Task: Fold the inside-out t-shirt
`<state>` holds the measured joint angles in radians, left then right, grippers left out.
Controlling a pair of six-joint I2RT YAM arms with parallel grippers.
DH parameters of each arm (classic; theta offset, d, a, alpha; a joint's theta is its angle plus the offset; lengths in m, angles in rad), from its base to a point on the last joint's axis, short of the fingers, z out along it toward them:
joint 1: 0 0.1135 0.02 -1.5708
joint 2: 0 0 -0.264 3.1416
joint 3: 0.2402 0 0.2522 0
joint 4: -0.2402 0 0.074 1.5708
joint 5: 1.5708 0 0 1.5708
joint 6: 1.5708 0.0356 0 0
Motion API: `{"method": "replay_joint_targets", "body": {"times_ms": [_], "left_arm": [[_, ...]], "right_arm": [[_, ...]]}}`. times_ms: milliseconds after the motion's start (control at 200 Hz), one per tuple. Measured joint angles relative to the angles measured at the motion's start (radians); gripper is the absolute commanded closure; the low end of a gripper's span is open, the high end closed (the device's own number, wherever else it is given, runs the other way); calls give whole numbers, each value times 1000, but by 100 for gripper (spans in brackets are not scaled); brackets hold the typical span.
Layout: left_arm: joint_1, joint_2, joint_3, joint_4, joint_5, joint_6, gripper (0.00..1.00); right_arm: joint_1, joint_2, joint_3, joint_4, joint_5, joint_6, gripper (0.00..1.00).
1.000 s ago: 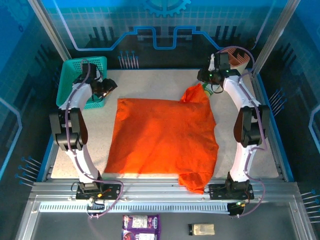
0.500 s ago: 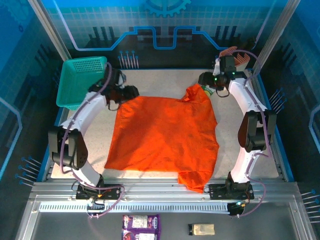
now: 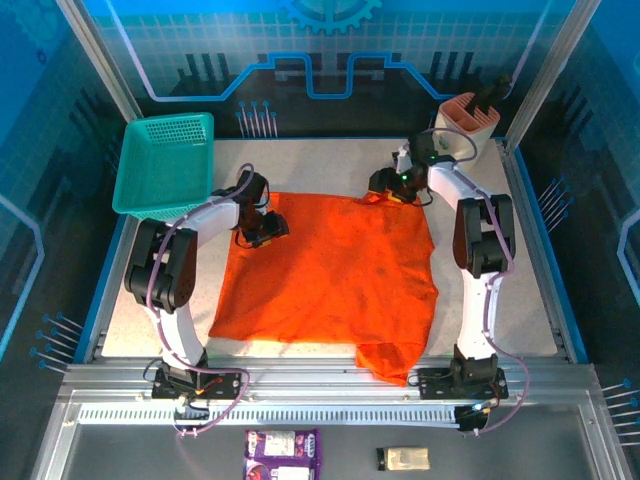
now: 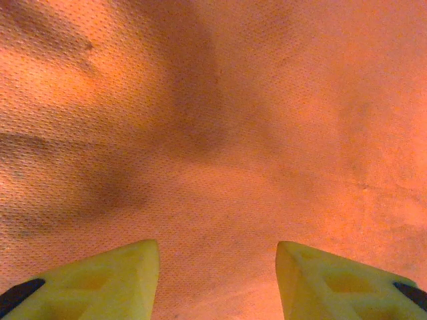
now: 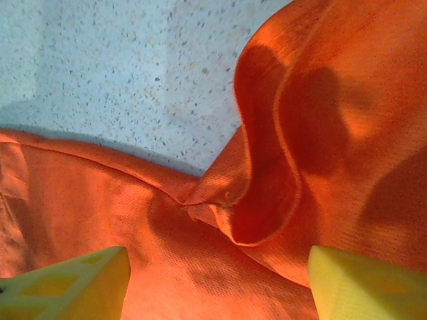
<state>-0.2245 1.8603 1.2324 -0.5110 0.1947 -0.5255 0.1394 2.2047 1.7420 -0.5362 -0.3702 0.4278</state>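
The bright orange t-shirt lies spread flat on the speckled table, one sleeve bunched at its far right corner and another hanging over the near edge. My left gripper is low over the shirt's far left corner, open, with plain orange cloth between its yellow fingertips. My right gripper hovers open over the far right corner, where a folded sleeve opening sits between its fingers. Neither gripper holds cloth.
A teal mesh basket stands at the far left corner. A pinkish holder sits at the far right. Bare speckled table lies beyond the shirt and along both sides; metal rails run along the near edge.
The left gripper swung from beside the basket onto the shirt's far left corner. The right gripper dropped and moved left onto the bunched sleeve. The shirt lies as before.
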Motion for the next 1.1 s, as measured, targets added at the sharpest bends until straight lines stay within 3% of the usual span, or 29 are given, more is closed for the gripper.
{"method": "replay_joint_targets", "body": {"times_ms": [325,530,660,805,1006,1101], "left_arm": [[0,0,-7,1,-5,0,50],[21,-4,-56,8,-15,1,50],[50,-7,-87,4,-15,2,50],[57,-38,-90,5,-15,4,50],[50,-43,-90,2,-6,8,50],[50,-40,-90,2,-6,8,50]], "right_arm": [[52,94,61,148,-71,157,29],[63,316,354,283,-146,277,31],[57,369,456,258,-170,286,31],[51,257,402,151,-148,235,31],[21,-59,128,42,-82,138,31],[-6,-134,23,40,-85,114,29]]}}
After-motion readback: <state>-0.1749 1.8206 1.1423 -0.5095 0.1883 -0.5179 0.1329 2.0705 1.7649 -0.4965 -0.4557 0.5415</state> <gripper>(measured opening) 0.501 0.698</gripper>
